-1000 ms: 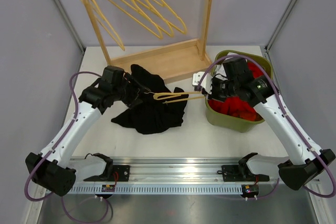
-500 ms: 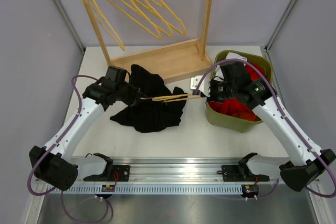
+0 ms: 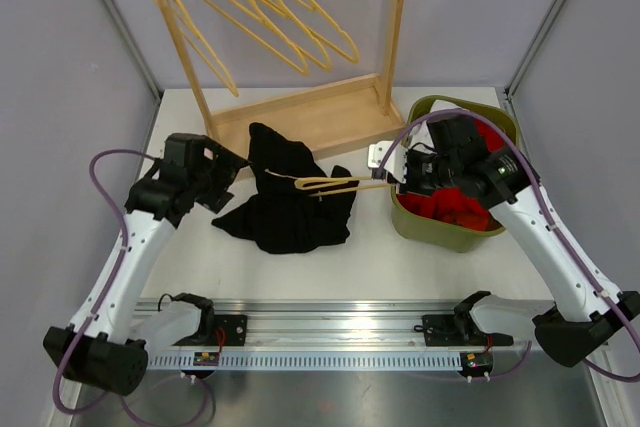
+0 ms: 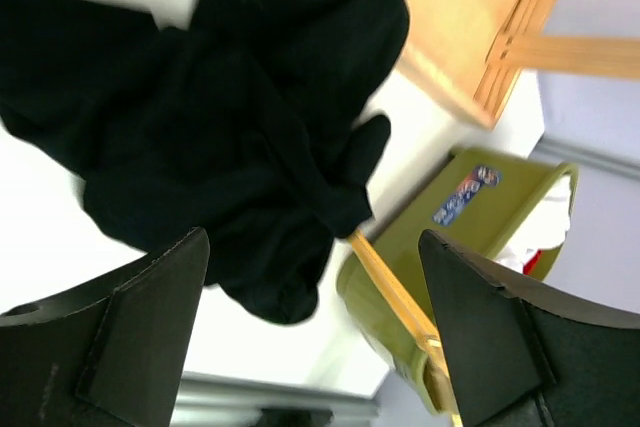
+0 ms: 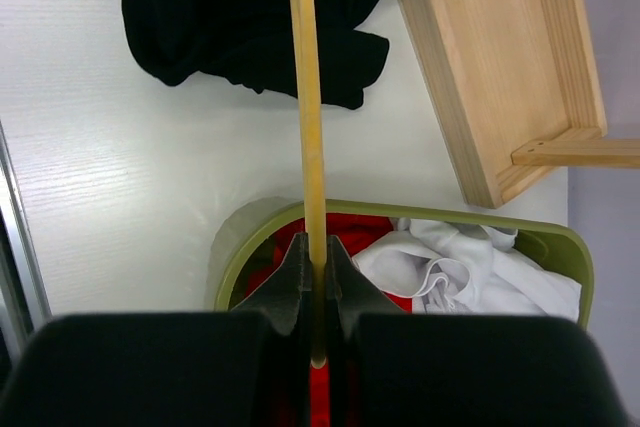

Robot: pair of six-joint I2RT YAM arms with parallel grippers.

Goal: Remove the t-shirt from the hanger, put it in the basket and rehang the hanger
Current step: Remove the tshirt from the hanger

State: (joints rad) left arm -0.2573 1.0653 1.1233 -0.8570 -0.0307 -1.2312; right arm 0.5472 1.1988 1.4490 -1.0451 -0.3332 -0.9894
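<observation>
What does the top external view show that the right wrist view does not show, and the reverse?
Only the top view: the spare hangers hung at the back, and the left arm. Only the right wrist view: the right gripper shut on the hanger, seen close. Both: black t-shirt, green bin, rack base.

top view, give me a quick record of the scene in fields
t-shirt: black, crumpled on the table
hanger: yellow, far end free above the shirt
left gripper: open, holding nothing
right gripper: shut on the hanger, above the bin's edge
bin: green, red and white cloth inside
rack: wooden, more yellow hangers on it
</observation>
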